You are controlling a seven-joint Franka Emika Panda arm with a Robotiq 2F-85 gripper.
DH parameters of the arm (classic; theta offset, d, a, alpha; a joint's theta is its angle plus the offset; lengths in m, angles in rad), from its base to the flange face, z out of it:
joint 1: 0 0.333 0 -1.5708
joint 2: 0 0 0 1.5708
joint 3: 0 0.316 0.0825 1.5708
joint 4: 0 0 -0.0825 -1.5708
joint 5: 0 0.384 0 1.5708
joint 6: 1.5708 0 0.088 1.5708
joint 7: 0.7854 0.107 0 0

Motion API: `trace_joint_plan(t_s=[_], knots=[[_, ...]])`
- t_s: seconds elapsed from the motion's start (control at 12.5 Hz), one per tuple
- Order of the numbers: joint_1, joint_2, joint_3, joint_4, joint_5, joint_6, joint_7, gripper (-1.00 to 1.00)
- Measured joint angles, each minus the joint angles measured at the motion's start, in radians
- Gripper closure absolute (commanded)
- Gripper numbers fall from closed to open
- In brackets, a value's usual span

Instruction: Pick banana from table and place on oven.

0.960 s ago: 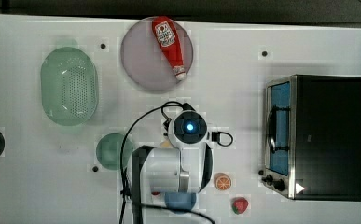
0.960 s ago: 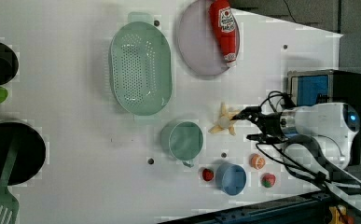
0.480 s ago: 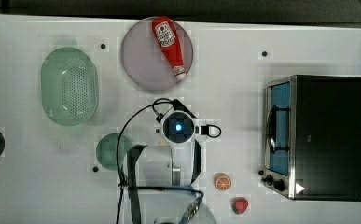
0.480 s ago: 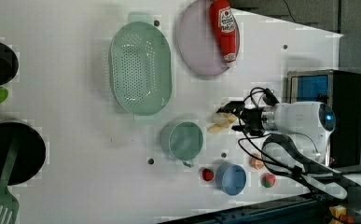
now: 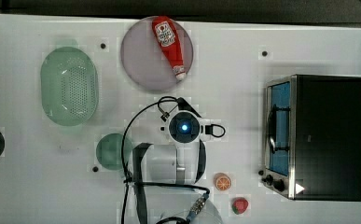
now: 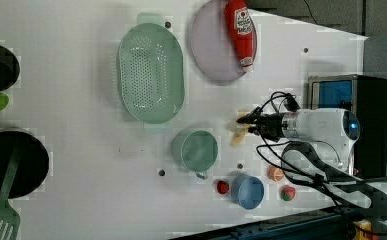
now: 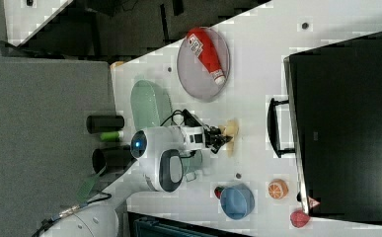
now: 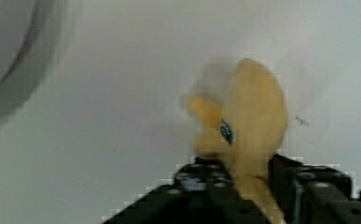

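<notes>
1. At the table's [image 5: 243,93] middle, seen in the top view: arm pointing straight down, wrist hiding the fingers beneath it.
2. Gripper [image 8: 250,175] clamped around the banana [image 8: 250,126] in the wrist view, black jaws pressed to either side of its lower end, yellow body sticking out ahead over white tabletop.
3. In the left view, gripper [image 6: 248,122] level with the surface, banana [image 6: 237,132] at its tip; in the right view, gripper [image 7: 220,138] with banana [image 7: 230,134] just past it.
4. Well apart from the gripper toward the top view's right: oven [image 5: 327,135], door shut, black top bare, bare white table between.
5. Near the gripper toward the top view's top: purple plate [image 5: 141,60] with a red ketchup bottle [image 5: 169,44] lying across it.
6. Further toward the top view's left: green perforated basket [image 5: 68,86], nothing visible inside.
7. Just beside the arm at the top view's lower left: green cup [image 5: 113,150].
8. Toward the top view's bottom right, near the table edge: orange slice [image 5: 223,182] and strawberry [image 5: 239,205].
9. Beside those in the left view: blue bowl [image 6: 247,191].
</notes>
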Motion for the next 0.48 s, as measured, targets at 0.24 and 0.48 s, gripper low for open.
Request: trace_joint_plan(t_s=[0.24,0.48], knots=[[0.002,-0.017,0.012,-0.012,0.0,-0.026,-0.002,0.53],[0.035,-0.117,0.002,-0.033,0.026,-0.135,-0.002,0.53]])
